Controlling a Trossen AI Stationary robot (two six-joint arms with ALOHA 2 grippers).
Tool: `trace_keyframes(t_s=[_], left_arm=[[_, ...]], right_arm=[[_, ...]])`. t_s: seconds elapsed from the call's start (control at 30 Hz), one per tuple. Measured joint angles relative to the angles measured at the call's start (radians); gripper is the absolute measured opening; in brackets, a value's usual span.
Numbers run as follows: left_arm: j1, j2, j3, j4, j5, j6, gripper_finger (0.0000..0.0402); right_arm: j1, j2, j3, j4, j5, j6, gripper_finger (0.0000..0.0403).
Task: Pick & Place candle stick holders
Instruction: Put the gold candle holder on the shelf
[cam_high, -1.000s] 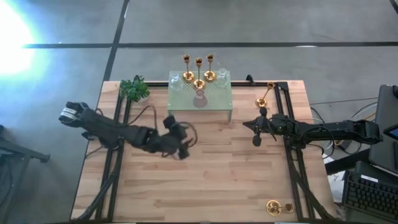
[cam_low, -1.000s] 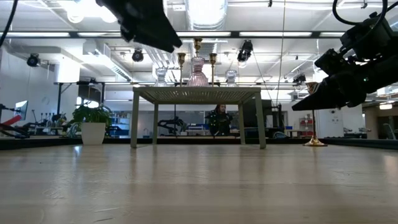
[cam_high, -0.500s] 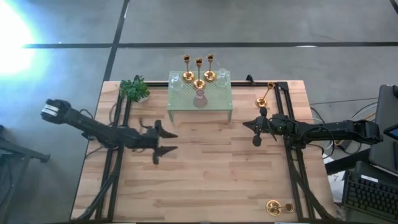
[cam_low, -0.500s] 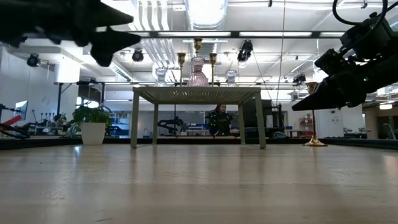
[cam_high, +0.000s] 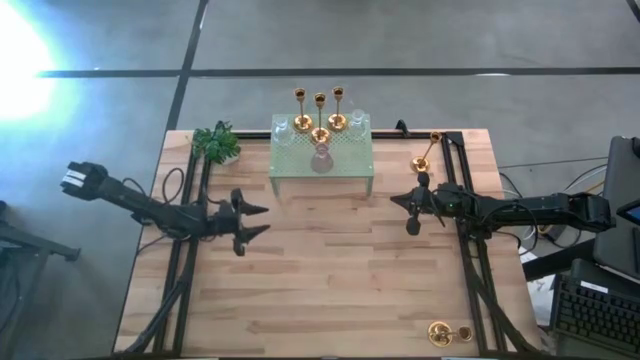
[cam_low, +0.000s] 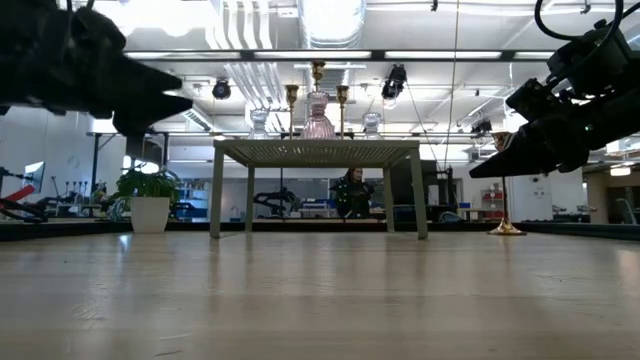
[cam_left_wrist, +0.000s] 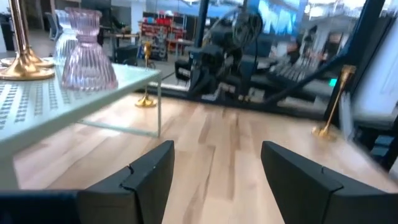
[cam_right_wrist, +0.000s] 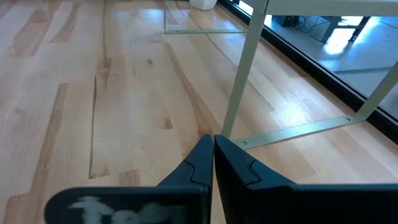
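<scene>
Three gold candle stick holders stand by their round bases on a small pale green table, among two clear glass holders and a pink one. Another gold holder stands on the wooden table at the far right, and it also shows in the low view. One more stands near the front right corner. My left gripper is open and empty, left of the small table and above the wood, pointing right. My right gripper is shut and empty, right of the small table.
A small green plant in a white pot stands at the far left. Black rails run front to back along both sides of the wooden table. Bare wood lies in front of the small table.
My left gripper has drawn back from the table's middle toward the left edge and turned so that its fingers point right, level. My right gripper has kept still.
</scene>
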Motion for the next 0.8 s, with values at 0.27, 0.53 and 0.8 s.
trace_keyframes(t_s=[0.27, 0.53, 0.8], left_arm=[[0.0, 0.002, 0.001, -0.211, -0.023, 0.027, 0.0245], [0.0, 0.003, 0.001, -0.258, -0.022, 0.022, 0.0245], [0.0, 0.004, 0.001, -0.261, -0.022, -0.011, 0.0245]], right_arm=[[0.0, 0.0, 0.0, 0.0, 0.0, 0.0, 0.0008], [0.0, 0.0, 0.0, 0.032, 0.0, 0.0, 0.0008], [0.0, -0.001, 0.0, 0.08, -0.006, 0.236, 0.0008]])
